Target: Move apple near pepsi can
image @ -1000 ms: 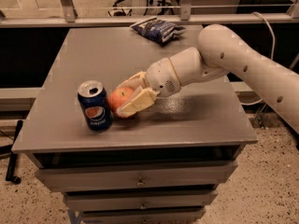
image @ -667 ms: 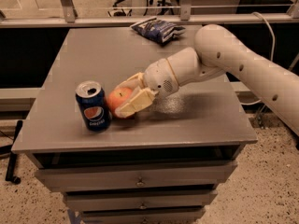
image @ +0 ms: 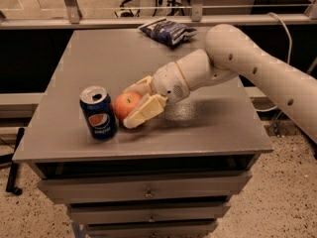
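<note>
The orange-red apple (image: 125, 104) sits low at the tabletop, just right of the dark blue pepsi can (image: 99, 112), almost touching it. The can stands upright near the front left of the grey table (image: 208, 128). My gripper (image: 130, 106) reaches in from the right, and its cream fingers (image: 145, 111) are open around the apple, one in front of it and one behind. The white arm (image: 233, 58) stretches off to the right edge of the view.
A blue-and-white snack bag (image: 166, 31) lies at the back of the table. The table has drawers below its front edge (image: 148, 192). A metal rail (image: 148, 20) runs behind it. Speckled floor lies to the right.
</note>
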Tool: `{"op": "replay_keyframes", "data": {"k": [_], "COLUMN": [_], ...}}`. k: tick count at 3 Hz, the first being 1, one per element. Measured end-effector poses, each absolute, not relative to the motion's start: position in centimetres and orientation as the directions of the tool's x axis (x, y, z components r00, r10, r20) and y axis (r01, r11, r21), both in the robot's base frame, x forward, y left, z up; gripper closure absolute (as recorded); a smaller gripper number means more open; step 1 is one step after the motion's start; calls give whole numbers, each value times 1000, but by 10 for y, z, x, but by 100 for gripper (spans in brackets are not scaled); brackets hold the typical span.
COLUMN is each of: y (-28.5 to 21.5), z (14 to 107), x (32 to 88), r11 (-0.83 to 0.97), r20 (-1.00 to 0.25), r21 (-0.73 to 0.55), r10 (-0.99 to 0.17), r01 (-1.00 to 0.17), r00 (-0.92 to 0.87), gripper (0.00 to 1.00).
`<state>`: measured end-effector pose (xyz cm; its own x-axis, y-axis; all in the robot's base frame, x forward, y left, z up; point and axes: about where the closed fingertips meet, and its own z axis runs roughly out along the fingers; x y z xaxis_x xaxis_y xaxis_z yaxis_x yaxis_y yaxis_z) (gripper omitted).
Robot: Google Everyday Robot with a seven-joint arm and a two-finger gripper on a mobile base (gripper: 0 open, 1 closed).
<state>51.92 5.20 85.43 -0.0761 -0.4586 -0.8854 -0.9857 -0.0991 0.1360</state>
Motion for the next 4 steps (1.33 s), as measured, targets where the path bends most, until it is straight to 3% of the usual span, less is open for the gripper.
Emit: {"op": "replay_keyframes", "data": {"k": [2,4], "y": [28,-64], "z": [881,977], "x": [518,513], "r11": [-72,87], "r20": [-876,-855], "r21": [77,-179], "r10": [-482,-506], "r01": [-994,-980], "r00": [-33,111], "gripper": [0,0]}}
